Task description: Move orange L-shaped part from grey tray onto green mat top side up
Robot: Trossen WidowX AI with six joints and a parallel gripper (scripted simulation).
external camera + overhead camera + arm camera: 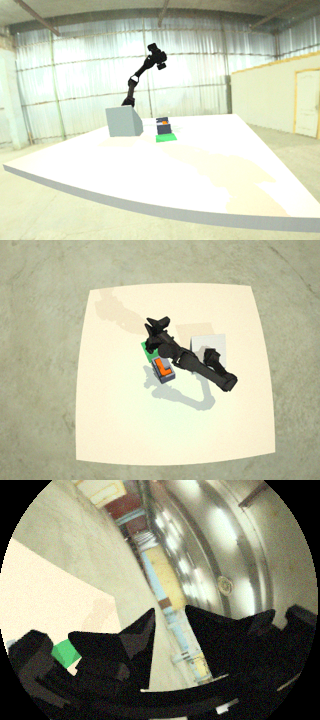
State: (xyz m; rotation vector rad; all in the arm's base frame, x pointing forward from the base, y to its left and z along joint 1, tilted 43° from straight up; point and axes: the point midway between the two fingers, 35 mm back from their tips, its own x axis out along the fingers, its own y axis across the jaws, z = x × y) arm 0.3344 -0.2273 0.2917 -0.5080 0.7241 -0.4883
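Note:
The orange L-shaped part [159, 365] [164, 122] lies in the pocket of the grey tray [168, 379] [163, 129]. Its L-shaped end is at the tray end away from the mat, and neither end looks raised. The green mat [151, 357] [165, 138] [66, 655] lies by the tray's other end and is partly hidden by the arm in the top view. My gripper [146, 321] [170, 610] is partly open, with nothing between its fingertips. It is high above the table, pointing outward past the mat, well away from the part.
A large pale grey block [218, 342] [120, 121] with a sloping side stands beside the tray, near the arm's base. The arm reaches over the table between block and tray, and its shadows fall across the table top [168, 436] [103, 170].

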